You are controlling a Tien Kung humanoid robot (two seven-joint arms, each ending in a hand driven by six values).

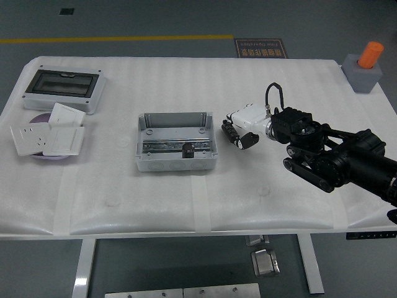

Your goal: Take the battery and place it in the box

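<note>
One open grey box (177, 144) sits just to the left of the right hand (243, 127). Just beside the fingertips lies the battery (231, 133), a small dark cylinder on the table, long axis running away from the near edge; probably light, rigid, prone to roll, best pinched mid-length. Fingers curl around it, though a firm grip cannot be confirmed
</note>
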